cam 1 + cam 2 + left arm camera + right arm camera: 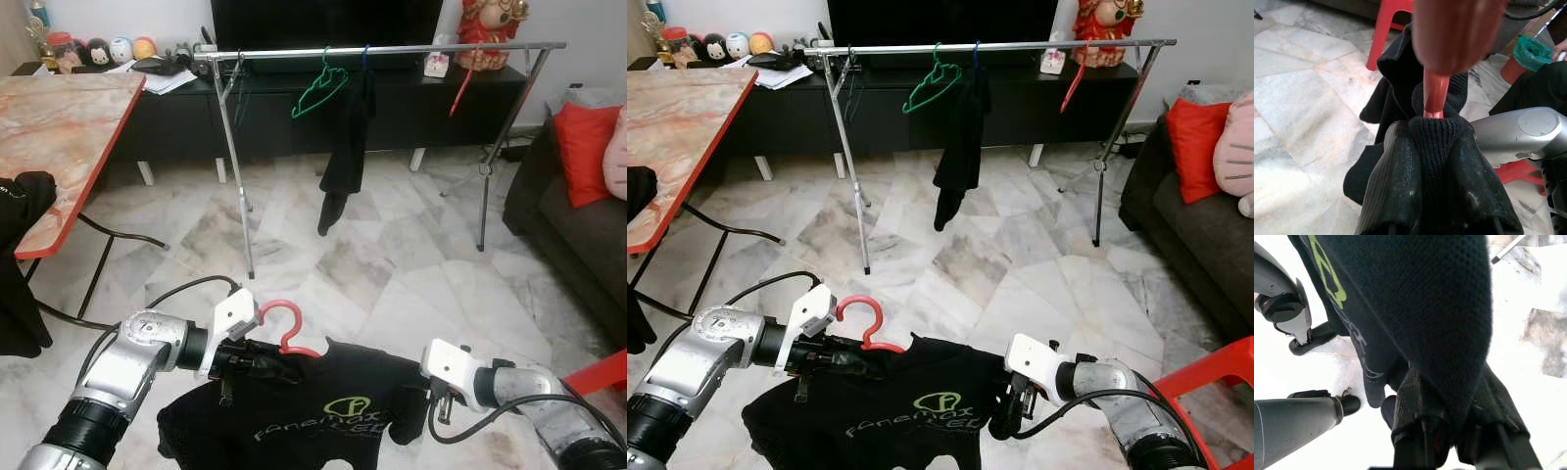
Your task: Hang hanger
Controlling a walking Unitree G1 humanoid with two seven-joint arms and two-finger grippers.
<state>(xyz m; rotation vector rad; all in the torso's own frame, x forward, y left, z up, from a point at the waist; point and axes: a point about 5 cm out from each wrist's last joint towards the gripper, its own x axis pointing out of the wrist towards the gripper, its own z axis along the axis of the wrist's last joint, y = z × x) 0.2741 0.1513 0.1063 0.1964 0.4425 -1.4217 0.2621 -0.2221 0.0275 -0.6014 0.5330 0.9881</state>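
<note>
While I look through the left eye view, the red hanger (pixel 284 328) carrying the black shirt (pixel 313 411) lies crosswise between both arms, its hook pointing up. In the left wrist view, my left tool (pixel 1432 186) pinches the collar. In the right wrist view, my right tool (pixel 1449 416) pinches the shirt's shoulder.

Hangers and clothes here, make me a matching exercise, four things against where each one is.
Things:
1. red plastic hanger
2. green plastic hanger
3. black shirt with green logo
4. red square cushion

Places:
A. on the dark sofa
B. empty, hooked on the metal clothes rail
C. neck gripped by the left tool
D. draped on the red hanger, edge gripped by the right tool

Pairs: 1-C, 2-B, 3-D, 4-A
</note>
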